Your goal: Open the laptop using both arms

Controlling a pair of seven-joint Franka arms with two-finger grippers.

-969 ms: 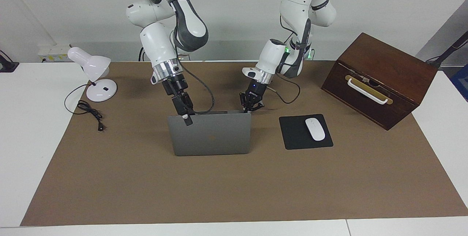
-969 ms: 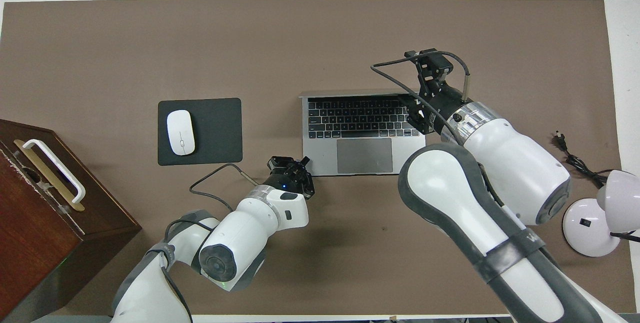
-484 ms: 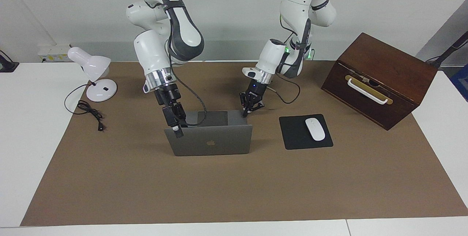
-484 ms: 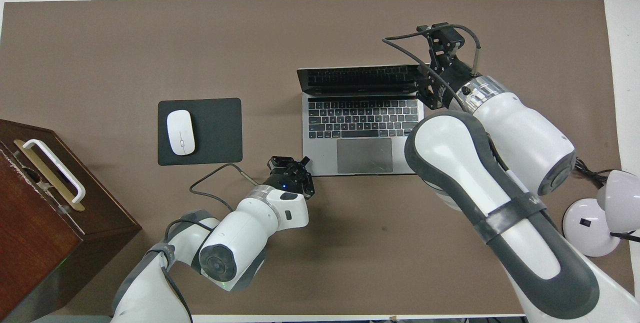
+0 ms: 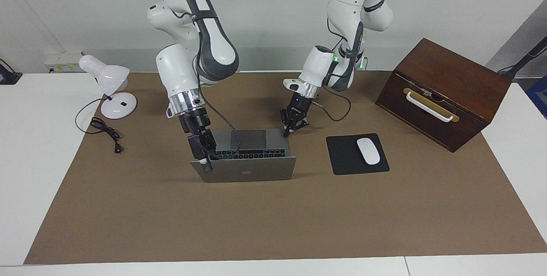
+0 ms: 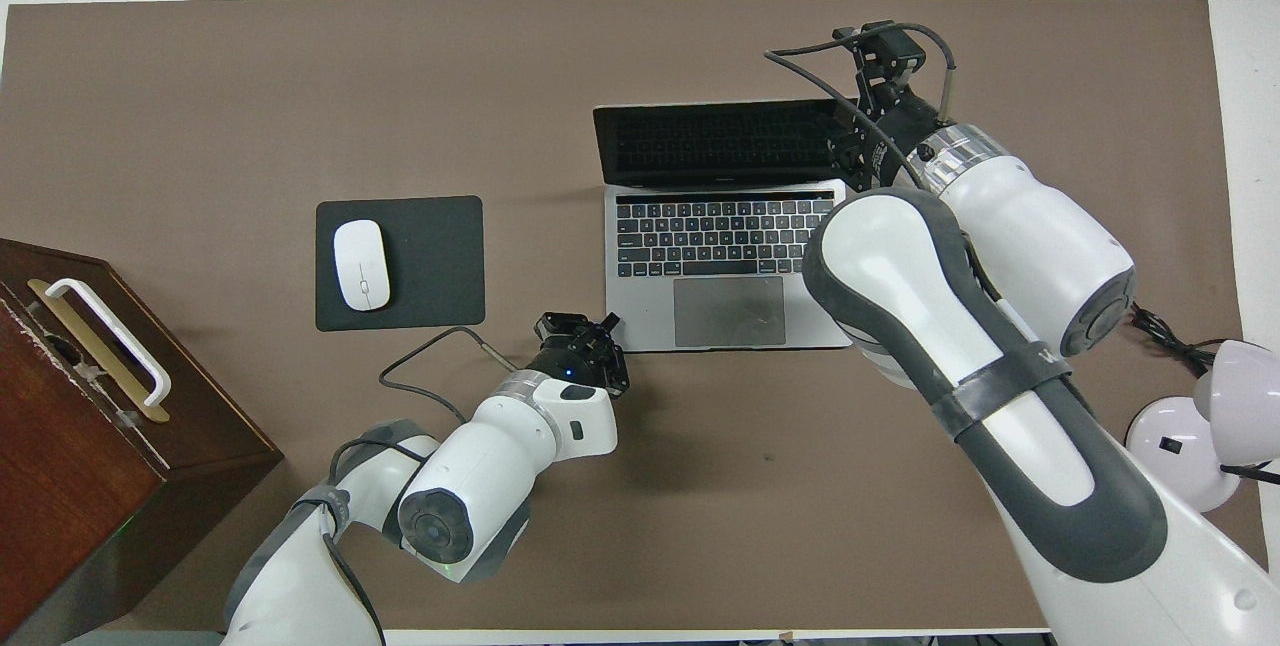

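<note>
The silver-grey laptop (image 5: 256, 172) stands open in the middle of the brown mat, its lid leaning back away from the robots. Its black keyboard (image 6: 720, 226) and grey trackpad show from above. My right gripper (image 5: 206, 162) is wide open at the lid's top corner toward the right arm's end; in the overhead view the right gripper (image 6: 850, 141) sits at that corner. My left gripper (image 5: 287, 131) is shut, its tips on the base's corner nearest the robots at the left arm's end, and it also shows in the overhead view (image 6: 605, 324).
A black mouse pad (image 5: 342, 156) with a white mouse (image 5: 368, 151) lies beside the laptop toward the left arm's end. A dark wooden box (image 5: 444, 92) stands past it. A white desk lamp (image 5: 112, 92) and its cable (image 5: 104, 130) are at the right arm's end.
The right gripper has swung the lid from about upright to leaning well back, moving away from the robots with it. The left gripper has stayed on the base's corner.
</note>
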